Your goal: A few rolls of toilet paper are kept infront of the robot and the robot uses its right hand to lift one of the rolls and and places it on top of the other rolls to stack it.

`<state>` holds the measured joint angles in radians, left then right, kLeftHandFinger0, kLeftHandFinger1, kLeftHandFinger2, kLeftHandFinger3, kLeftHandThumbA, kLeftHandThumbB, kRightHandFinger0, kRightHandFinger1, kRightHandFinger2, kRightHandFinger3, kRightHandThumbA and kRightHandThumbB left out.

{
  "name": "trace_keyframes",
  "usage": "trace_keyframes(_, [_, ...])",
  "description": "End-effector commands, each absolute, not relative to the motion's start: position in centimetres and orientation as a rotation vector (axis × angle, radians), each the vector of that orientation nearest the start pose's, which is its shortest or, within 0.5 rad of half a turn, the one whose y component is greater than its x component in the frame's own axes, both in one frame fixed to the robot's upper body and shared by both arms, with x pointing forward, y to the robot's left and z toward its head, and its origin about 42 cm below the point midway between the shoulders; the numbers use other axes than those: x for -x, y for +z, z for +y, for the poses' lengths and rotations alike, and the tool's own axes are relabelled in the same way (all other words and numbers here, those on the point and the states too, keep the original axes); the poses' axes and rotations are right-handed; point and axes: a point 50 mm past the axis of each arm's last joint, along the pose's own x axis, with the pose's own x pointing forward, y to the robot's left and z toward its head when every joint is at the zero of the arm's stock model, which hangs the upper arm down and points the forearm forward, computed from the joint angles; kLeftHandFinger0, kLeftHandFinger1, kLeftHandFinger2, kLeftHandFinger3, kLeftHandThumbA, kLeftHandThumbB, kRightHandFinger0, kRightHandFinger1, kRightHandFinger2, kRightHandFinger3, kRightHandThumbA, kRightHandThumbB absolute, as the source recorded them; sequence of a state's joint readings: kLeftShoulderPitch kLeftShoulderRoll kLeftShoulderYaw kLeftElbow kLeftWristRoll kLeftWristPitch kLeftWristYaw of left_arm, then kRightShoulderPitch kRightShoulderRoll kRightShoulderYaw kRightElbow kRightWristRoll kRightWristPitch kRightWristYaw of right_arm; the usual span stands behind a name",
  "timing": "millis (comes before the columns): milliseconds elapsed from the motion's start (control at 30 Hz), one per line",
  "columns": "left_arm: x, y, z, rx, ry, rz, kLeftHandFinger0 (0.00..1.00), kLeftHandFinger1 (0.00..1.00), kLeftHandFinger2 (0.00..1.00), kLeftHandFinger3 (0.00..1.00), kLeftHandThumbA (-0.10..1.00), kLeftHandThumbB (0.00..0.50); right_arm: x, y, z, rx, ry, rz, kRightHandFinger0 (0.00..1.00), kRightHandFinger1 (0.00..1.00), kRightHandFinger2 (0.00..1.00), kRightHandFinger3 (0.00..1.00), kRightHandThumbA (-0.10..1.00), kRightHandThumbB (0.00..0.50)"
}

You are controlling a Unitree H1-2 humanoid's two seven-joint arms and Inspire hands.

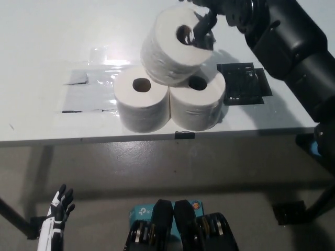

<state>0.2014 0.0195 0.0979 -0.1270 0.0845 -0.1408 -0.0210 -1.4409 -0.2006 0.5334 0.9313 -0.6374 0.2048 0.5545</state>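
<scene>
While the black right robot hand (207, 23) lets go of the top roll (172, 47), it rests on two worktop (47, 42) rolls (141, 104); the white left robot hand (58, 209) hangs open.

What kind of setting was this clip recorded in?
Probably a lab or test room: a plain white table with taped plastic sheeting, a bare grey floor, and toilet paper rolls set out as props.
</scene>
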Motion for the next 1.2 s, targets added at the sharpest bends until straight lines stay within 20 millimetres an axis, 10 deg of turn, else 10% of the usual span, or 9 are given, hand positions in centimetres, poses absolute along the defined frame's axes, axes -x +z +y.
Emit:
trace_keyframes(0, [-21.6,9.7,25.8,-0.142,0.121,-0.112,1.0,1.0,1.0,1.0,1.0,0.0,-56.6,52.1,-6.9,1.408,0.424,-0.195,1.0,1.0,1.0,1.0,0.93,0.396])
trace_keyframes(433, [-21.8,9.7,25.9,-0.129,0.113,-0.13,1.0,1.0,1.0,1.0,1.0,0.0,-56.0,56.5,-7.2,1.374,0.383,-0.222,1.0,1.0,1.0,1.0,0.86,0.368])
trace_keyframes(600, [-21.8,9.7,25.4,-0.133,0.126,-0.126,1.0,1.0,1.0,1.0,1.0,0.0,-54.6,58.8,-10.9,1.295,0.347,-0.324,1.0,1.0,1.0,1.0,0.89,0.35])
trace_keyframes(833, [-22.2,10.3,25.8,-0.114,0.131,-0.135,1.0,1.0,1.0,1.0,1.0,0.0,-44.0,59.9,-22.0,0.964,0.136,-0.723,1.0,1.0,1.0,1.0,0.98,0.287])
trace_keyframes(967, [-22.7,10.4,26.0,-0.112,0.123,-0.138,1.0,1.0,1.0,1.0,1.0,0.0,-34.3,54.1,-27.1,0.625,0.178,-0.919,1.0,1.0,1.0,1.0,1.0,0.312])
trace_keyframes(1167, [-22.7,9.7,26.2,-0.088,0.114,-0.119,1.0,1.0,1.0,1.0,1.0,0.013,-24.1,43.1,-27.5,0.328,0.207,-1.038,1.0,1.0,1.0,1.0,0.81,0.284])
